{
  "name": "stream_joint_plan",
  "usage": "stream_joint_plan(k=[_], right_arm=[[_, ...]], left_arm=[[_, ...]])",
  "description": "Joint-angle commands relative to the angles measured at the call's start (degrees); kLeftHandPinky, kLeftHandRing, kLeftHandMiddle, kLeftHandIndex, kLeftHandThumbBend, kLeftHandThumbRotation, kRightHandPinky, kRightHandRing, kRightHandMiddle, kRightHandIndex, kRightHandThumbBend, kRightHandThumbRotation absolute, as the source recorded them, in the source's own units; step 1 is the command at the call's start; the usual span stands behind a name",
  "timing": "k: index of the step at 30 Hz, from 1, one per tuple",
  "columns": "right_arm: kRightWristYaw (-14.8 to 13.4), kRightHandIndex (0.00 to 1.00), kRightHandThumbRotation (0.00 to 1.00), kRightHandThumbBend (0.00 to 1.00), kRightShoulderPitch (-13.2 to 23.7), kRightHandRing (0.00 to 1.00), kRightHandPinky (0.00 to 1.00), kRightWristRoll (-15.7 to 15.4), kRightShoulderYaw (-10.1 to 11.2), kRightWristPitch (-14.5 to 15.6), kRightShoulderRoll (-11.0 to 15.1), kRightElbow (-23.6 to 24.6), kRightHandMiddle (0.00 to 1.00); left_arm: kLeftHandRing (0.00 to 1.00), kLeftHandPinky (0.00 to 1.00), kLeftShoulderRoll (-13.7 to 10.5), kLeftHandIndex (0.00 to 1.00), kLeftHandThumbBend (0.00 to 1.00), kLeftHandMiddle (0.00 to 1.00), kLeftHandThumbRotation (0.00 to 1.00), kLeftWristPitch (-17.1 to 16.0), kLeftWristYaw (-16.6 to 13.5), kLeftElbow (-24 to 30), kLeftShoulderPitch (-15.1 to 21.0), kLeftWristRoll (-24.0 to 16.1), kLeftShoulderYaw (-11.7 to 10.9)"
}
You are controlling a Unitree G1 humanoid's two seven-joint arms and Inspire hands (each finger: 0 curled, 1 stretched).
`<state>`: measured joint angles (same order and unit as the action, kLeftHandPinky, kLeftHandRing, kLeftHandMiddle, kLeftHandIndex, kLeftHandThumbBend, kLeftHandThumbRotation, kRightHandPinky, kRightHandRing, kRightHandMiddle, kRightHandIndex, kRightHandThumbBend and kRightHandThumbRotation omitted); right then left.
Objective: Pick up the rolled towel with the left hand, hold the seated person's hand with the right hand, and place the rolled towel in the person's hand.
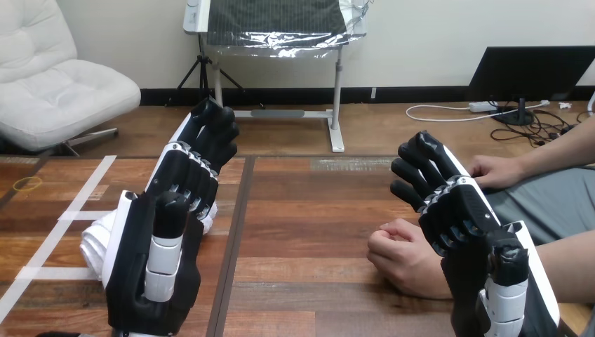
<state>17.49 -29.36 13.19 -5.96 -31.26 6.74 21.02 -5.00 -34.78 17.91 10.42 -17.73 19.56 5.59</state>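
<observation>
The left hand (pixel 168 210) hung over the left part of the wooden surface (pixel 302 210), its fingers nearly straight and pointing far, closed on nothing. The rolled towel (pixel 95 239) lay on the surface right behind that hand, its white end showing at the hand's left edge; whether the two touched could not be told. The right hand (pixel 473 239) stood at the right, fingers loosely bent and spread, also with nothing in its grasp. The person's hand (pixel 403 256) rested on the surface as a loose fist just left of the right hand, very close to it, with no robot finger wrapped round it. The person's other hand (pixel 495 170) lay at the far right edge. Strips of white tape (pixel 70 210) crossed the surface on the left.
</observation>
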Motion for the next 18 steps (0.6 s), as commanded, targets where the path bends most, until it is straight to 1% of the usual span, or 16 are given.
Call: stream_joint_plan(k=[1,10,18], right_arm=[[0.1,0.92,1.00,0.79,3.2,0.92,0.90,0.7,0.4,-0.4,-0.1,1.2,0.92],[0.0,0.92,1.00,0.80,3.3,0.92,0.90,0.4,0.4,-0.3,0.0,1.4,0.92],[0.1,0.92,1.00,0.79,3.5,0.92,0.90,0.5,0.3,-0.5,-0.1,1.3,0.92]], left_arm=[[0.91,0.92,1.6,0.90,0.73,0.90,0.86,-1.0,0.0,0.3,2.7,0.2,-0.7],[0.91,0.92,1.7,0.89,0.73,0.90,0.86,-1.1,-0.1,0.2,2.6,0.2,-0.7],[0.91,0.92,1.4,0.89,0.73,0.90,0.86,-0.3,0.3,0.7,2.4,1.1,-0.5]])
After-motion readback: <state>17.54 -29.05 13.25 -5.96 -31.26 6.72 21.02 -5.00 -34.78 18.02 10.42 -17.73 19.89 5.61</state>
